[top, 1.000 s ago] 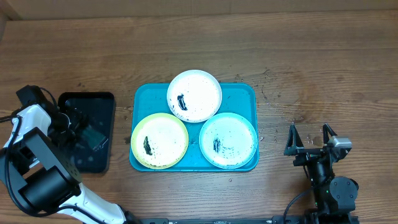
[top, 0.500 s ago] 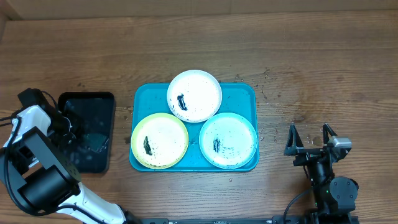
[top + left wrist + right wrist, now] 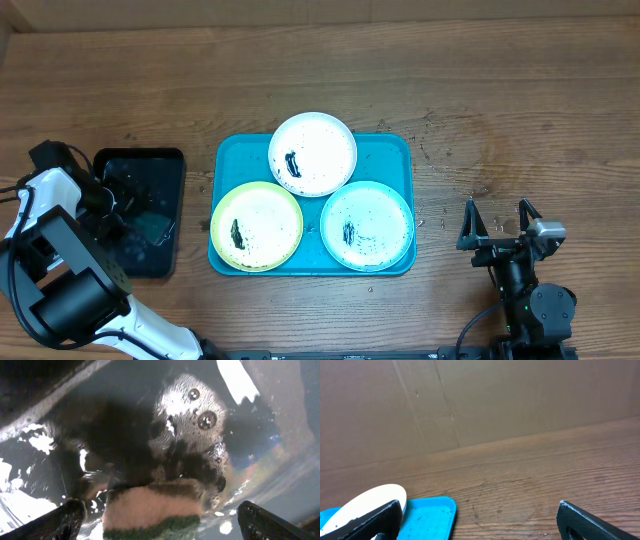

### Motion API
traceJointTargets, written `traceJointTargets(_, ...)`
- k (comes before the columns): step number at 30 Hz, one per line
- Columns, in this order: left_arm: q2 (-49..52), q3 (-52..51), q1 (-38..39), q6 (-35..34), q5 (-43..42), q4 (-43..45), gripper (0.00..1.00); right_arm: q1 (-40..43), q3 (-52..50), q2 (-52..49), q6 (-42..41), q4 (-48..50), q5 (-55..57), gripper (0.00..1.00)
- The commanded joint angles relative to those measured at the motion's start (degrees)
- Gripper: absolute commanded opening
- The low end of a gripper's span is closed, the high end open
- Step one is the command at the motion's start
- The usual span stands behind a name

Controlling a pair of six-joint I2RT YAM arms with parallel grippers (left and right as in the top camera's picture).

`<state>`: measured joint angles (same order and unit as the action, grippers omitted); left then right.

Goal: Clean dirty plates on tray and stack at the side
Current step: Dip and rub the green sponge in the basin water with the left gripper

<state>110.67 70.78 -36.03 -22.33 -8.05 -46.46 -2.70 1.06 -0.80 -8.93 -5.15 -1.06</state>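
The left gripper [image 3: 159,522] is spread wide, with a sponge [image 3: 150,507] lying between its jaws, clear of both fingers, in the wet black tray [image 3: 170,158]. Beyond those jaws sits the turquoise tray [image 3: 390,150], carrying all three plates [image 3: 313,152], each smeared black. Farther still, the right gripper [image 3: 497,235] has its jaws parted and empty, and the mint-rimmed plate [image 3: 367,226] is the nearest to it.

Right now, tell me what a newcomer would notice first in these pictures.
The turquoise tray in the middle holds a white plate, a yellow-green plate and a mint plate, all smeared black. Next, at far left, the left gripper hangs open over a sponge lying in the wet black tray.
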Motion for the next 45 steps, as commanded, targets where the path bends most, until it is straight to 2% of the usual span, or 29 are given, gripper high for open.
traceJointTargets(1, 2.5, -1.9, -0.3, 0.0, 0.5, -2.2, 1.0, 0.2, -0.6, 0.6, 0.4, 0.4, 0.6, 1.0)
traceJointTargets(2, 2.5, -1.9, -0.3, 0.0, 0.5, -2.5, 0.92, 0.2, -0.6, 0.6, 0.4, 0.4, 0.6, 1.0)
traceJointTargets(5, 2.5, -1.9, -0.3, 0.0, 0.5, -3.1, 0.39, 0.2, -0.6, 0.6, 0.4, 0.4, 0.6, 1.0)
traceJointTargets(6, 2.5, -1.9, -0.3, 0.0, 0.5, -3.3, 0.04, 0.2, -0.6, 0.6, 0.4, 0.4, 0.6, 1.0)
traceJointTargets(12, 2.5, -1.9, -0.3, 0.0, 0.5, -3.9, 0.04, 0.2, -0.6, 0.6, 0.4, 0.4, 0.6, 1.0)
traceJointTargets(13, 2.5, -1.9, -0.3, 0.0, 0.5, -4.1, 0.22, 0.2, -0.6, 0.6, 0.4, 0.4, 0.6, 1.0)
traceJointTargets(14, 2.5, -1.9, -0.3, 0.0, 0.5, -4.3, 0.57, 0.2, -0.6, 0.6, 0.4, 0.4, 0.6, 1.0)
traceJointTargets(15, 2.5, -1.9, -0.3, 0.0, 0.5, -4.7, 1.0, 0.2, -0.6, 0.6, 0.4, 0.4, 0.6, 1.0)
traceJointTargets(21, 2.5, -1.9, -0.3, 0.0, 0.0, -8.1, 1.0, 0.2, -0.6, 0.6, 0.4, 0.4, 0.6, 1.0)
traceJointTargets(26, 2.5, -1.9, -0.3, 0.0, -6.4, -10.1, 1.0, 0.2, -0.6, 0.6, 0.4, 0.4, 0.6, 1.0)
traceJointTargets(29, 2.5, -1.9, -0.3, 0.0, -10.1, -10.3, 0.81, 0.2, -0.6, 0.6, 0.4, 0.4, 0.6, 1.0)
traceJointTargets(36, 2.5, -1.9, -0.3, 0.0, -11.9, -10.8, 0.05, 0.2, -0.6, 0.6, 0.4, 0.4, 0.6, 1.0)
traceJointTargets(40, 2.5, -1.9, -0.3, 0.0, -11.9, -10.7, 0.04, 0.2, -0.6, 0.6, 0.4, 0.4, 0.6, 1.0)
traceJointTargets(41, 2.5, -1.9, -0.3, 0.0, -11.9, -10.6, 0.08, 0.2, -0.6, 0.6, 0.4, 0.4, 0.6, 1.0)
traceJointTargets(42, 2.5, -1.9, -0.3, 0.0, -11.9, -10.5, 0.28, 0.2, -0.6, 0.6, 0.4, 0.4, 0.6, 1.0)
traceJointTargets(44, 2.5, -1.9, -0.3, 0.0, -11.9, -10.5, 1.0, 0.2, -0.6, 0.6, 0.4, 0.4, 0.6, 1.0)
traceJointTargets(45, 2.5, -1.9, -0.3, 0.0, -11.9, -10.5, 1.0, 0.2, -0.6, 0.6, 0.4, 0.4, 0.6, 1.0)
